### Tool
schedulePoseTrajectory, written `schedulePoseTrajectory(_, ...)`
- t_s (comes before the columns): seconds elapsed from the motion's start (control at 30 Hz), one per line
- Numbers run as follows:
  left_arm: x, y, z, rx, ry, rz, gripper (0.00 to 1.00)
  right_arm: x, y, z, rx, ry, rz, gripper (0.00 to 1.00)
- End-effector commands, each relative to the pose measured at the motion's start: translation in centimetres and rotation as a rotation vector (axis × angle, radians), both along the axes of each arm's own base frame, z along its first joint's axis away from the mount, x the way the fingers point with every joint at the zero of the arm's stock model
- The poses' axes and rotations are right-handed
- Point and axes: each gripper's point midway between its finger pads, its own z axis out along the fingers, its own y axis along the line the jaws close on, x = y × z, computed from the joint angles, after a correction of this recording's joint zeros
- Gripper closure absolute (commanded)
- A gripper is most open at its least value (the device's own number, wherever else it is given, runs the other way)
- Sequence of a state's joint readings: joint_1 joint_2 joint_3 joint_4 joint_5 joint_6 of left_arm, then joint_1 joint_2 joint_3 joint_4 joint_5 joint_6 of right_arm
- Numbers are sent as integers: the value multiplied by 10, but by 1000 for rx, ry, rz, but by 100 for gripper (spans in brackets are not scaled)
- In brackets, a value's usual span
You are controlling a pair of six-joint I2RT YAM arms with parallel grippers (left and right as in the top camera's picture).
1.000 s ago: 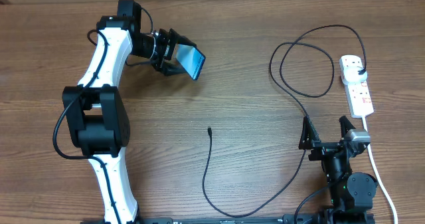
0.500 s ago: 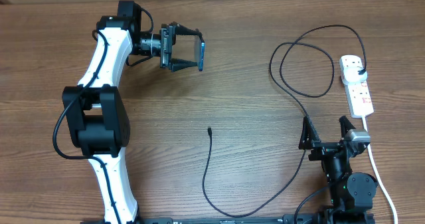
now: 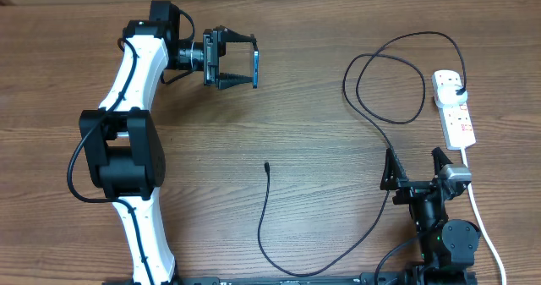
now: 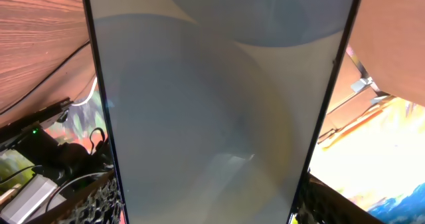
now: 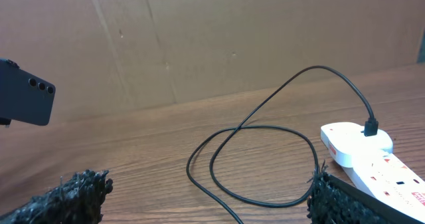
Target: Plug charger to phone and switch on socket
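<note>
Holding phone: the left gripper [image 3: 248, 66], at 11 o'clock on the overhead view, has its fingers closed on the phone [image 3: 256, 68]. The phone is lifted off the table [image 3: 338, 31] and sits edge-on to that camera.
Right gripper: the right gripper [image 3: 413, 158] is at 3 o'clock with its fingers spread wide and nothing between them.
Charger: the charger [image 3: 264, 217] has its black plug [image 3: 457, 93] seated in the 12 o'clock end of the socket [image 3: 457, 120]. The cable loops, passes the right gripper and ends in a free plug tip [image 3: 266, 164] near the table's centre.
Key relation: the plug tip lies at 6 o'clock from the phone, well apart from it. The last stretch of cable runs along the 12–6 line with the tip pointing to 12. The left gripper is nearer but occupied, so we judge the free right gripper, at 3 o'clock from the tip, must fetch it.
Socket: its long axis runs 12–6, and it lies near the right gripper at 1 o'clock from it.
Unknown: we cannot tell the switch positions or which end of the phone has the port.
</note>
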State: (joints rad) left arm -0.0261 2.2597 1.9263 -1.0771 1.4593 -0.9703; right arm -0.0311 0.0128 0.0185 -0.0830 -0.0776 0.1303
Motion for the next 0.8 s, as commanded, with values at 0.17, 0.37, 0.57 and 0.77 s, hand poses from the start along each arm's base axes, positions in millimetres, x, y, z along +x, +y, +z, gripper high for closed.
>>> schedulePoseTrajectory(0.17, 1, -4, 16, -51, -16, -15, 96, 0, 0, -2, -4, -3, -1, 0)
schedulePoseTrajectory(0.37, 2, -4, 13, -31, -18, -11, 96, 0, 0, -2, -4, -3, 0, 0)
schedulePoseTrajectory(0.57, 2, -4, 13, -30, -21, -12, 96, 0, 0, -2, -4, -3, 0, 0)
schedulePoseTrajectory(0.77, 2, -4, 13, -30, -22, -12, 96, 0, 0, -2, -4, -3, -1, 0)
